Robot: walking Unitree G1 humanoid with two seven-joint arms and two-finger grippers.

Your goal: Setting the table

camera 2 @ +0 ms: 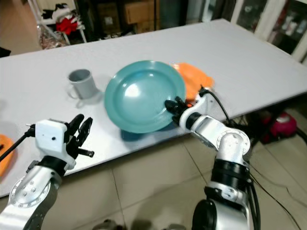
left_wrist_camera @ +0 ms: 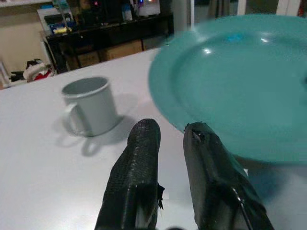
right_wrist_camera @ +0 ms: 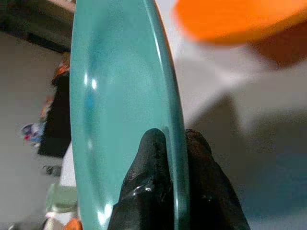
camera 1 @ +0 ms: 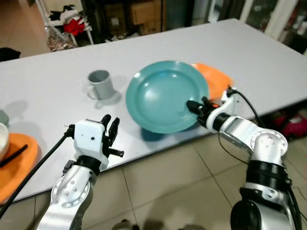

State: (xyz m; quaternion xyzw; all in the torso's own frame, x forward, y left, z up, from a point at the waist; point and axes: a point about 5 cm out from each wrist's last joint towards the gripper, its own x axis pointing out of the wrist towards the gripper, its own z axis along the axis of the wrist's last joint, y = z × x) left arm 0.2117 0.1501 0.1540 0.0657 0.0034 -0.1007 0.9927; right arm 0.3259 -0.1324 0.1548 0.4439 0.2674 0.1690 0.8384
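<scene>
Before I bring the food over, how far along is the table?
Partly set. Done: a grey mug stands on the table, an orange plate lies behind the teal plate. In hand: the right gripper pinches the teal plate's rim, holding it tilted above the table edge. Left: setting that plate down flat. The left gripper hovers empty near the edge.

right gripper point(right_wrist_camera: 173, 143) pinches rim of teal plate point(right_wrist_camera: 115, 110), one black finger point(right_wrist_camera: 148, 167) on each face; plate seen edge-on; blurred orange plate point(right_wrist_camera: 230, 19) beyond

Teal plate point(camera 1: 163, 93); grey mug point(camera 1: 100, 84); orange plate point(camera 1: 216, 76); white table point(camera 1: 48, 86)
</scene>
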